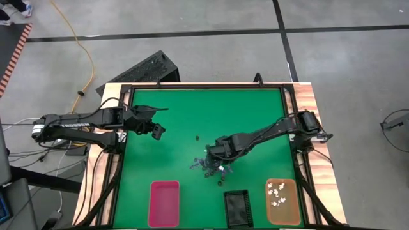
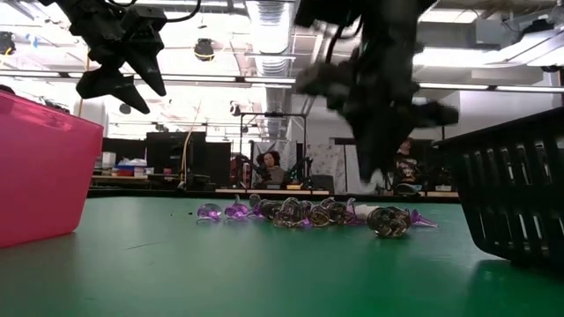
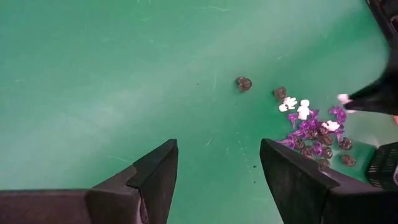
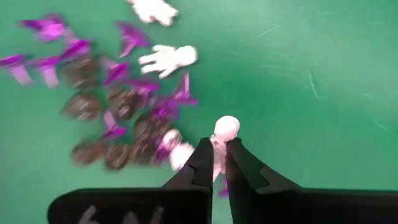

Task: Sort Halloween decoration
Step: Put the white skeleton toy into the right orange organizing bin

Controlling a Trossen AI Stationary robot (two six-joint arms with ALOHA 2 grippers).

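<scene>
Right gripper jaws: the two dark fingers of the right gripper (image 4: 216, 163) are pressed against a small white plastic skeleton figure (image 4: 224, 134), which is pinched between their tips with its round head poking out beyond them.

Right gripper position: it is held just above the green table mat (image 1: 192, 115), over the edge of the trinket pile, as seen from above (image 1: 222, 167).

Left gripper jaws: the dark fingers of the left gripper (image 3: 217, 171) are spread wide apart, with only bare mat seen between them.

Left gripper position: it hangs in the air over the left part of the mat (image 1: 155, 130), well apart from the pile.

Halloween decoration: a loose pile of tiny purple, dark and white plastic trinkets (image 1: 208, 165) is spread on the mat near its middle, right beside the right gripper. Purple pointed pieces (image 4: 127, 37), dark round pieces (image 4: 81, 107) and a second white figure (image 4: 169, 58) are seen close up. One dark piece (image 3: 243, 83) lies alone, a little apart from the rest.

Orange rectangular plastic tray (image 1: 294, 203): it is placed at the near right of the mat, with several white pieces (image 1: 277, 190) inside.

Black slotted rectangular tray (image 1: 238, 207): it is placed between the other two trays.

Pink rectangular plastic tray (image 1: 163, 204): it is placed at the near left.
</scene>
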